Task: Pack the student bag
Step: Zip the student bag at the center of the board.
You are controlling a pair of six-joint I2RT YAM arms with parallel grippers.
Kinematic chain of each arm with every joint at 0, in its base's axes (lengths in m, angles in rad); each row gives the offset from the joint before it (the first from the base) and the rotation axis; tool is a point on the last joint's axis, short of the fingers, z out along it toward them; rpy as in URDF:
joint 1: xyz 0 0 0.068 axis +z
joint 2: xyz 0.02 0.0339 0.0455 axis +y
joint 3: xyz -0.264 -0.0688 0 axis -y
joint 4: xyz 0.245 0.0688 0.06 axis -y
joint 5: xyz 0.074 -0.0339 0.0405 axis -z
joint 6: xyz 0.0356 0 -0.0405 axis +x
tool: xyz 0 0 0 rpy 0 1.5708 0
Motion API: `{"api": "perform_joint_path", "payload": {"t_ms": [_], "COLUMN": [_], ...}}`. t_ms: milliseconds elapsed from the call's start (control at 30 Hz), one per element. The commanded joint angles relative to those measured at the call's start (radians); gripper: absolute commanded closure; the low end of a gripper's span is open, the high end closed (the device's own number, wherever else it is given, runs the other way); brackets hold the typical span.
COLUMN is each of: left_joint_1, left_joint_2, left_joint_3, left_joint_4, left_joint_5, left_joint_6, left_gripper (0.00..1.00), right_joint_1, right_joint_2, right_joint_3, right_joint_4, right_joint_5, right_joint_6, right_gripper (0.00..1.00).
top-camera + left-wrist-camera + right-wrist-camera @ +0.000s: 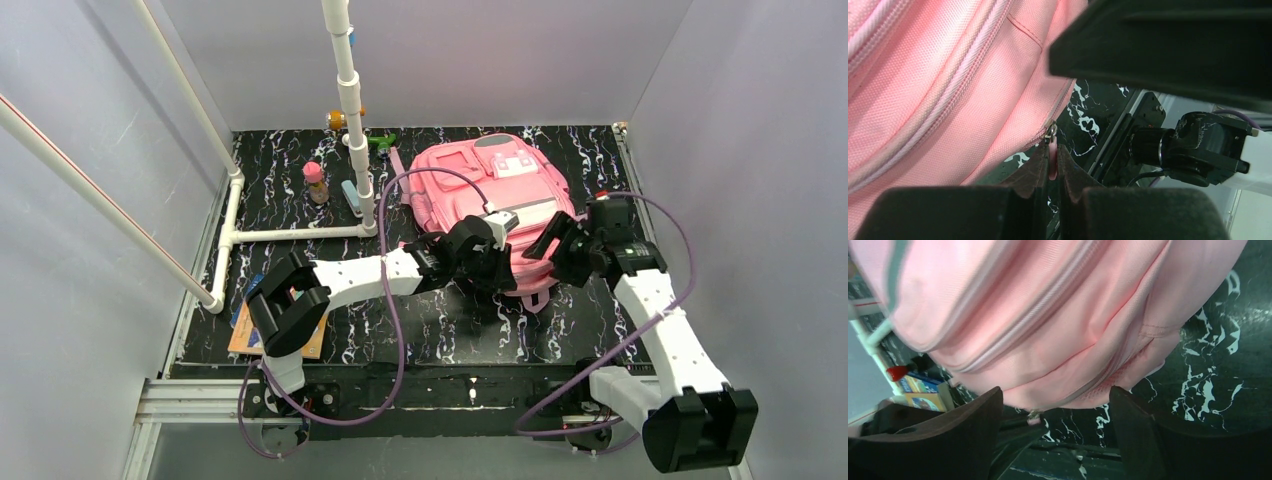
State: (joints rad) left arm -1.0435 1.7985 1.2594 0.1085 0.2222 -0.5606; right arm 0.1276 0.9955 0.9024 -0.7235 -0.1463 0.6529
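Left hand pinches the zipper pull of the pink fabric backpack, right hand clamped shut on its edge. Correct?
No. The right hand is open at the edge of the pink fabric backpack, per the right wrist view. The left hand does pinch the zipper pull.

One student bag [480, 190], two robot arms [350, 275] [665, 320], one pink-capped bottle [316, 183], one book [240, 338], one white pipe frame [350, 100]

The left arm [360, 278] and right arm [665, 320] share one build — white shells between blocky black joint housings, the biggest blocks at the elbows. A purple cable [392, 310] loops out from each base [272, 405]. The left gripper [1053, 167] and right gripper [1055, 435] carry dark wedge-shaped fingers [958, 435] — brownish and matt on their inner faces.
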Motion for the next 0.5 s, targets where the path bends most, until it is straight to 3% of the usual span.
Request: {"api": "perform_joint_path", "payload": {"t_ms": [0,133,167,233,333,467], "left_joint_1": [-0.016,-0.018,-0.018,-0.020,-0.013,0.056], "left_joint_2": [-0.036,-0.032,-0.033,-0.042,-0.085,-0.163], "left_joint_3": [0.037,0.048,0.051,0.041,-0.014,-0.143], "left_joint_4": [0.057,0.057,0.058,0.052,-0.010,-0.094], "left_joint_5": [0.098,0.095,0.095,0.076,-0.012,-0.097], "left_joint_6": [-0.020,-0.019,-0.018,-0.008,0.028,0.051], "left_gripper": [1.00,1.00,1.00,1.00,1.00,1.00], "right_joint_1": [0.023,0.023,0.024,0.023,0.021,-0.002], "right_joint_2": [0.030,0.002,-0.004,-0.028,-0.072,-0.092], "right_joint_3": [-0.076,-0.133,-0.148,-0.173,-0.188,-0.135], "right_joint_4": [0.144,0.166,0.173,0.176,0.172,0.097], "right_joint_5": [-0.039,0.021,0.037,0.097,0.185,0.258], "right_joint_6": [0.178,0.239,0.253,0.286,0.304,0.292], "right_gripper": [0.26,0.37,0.44,0.61,0.98,0.99]}}
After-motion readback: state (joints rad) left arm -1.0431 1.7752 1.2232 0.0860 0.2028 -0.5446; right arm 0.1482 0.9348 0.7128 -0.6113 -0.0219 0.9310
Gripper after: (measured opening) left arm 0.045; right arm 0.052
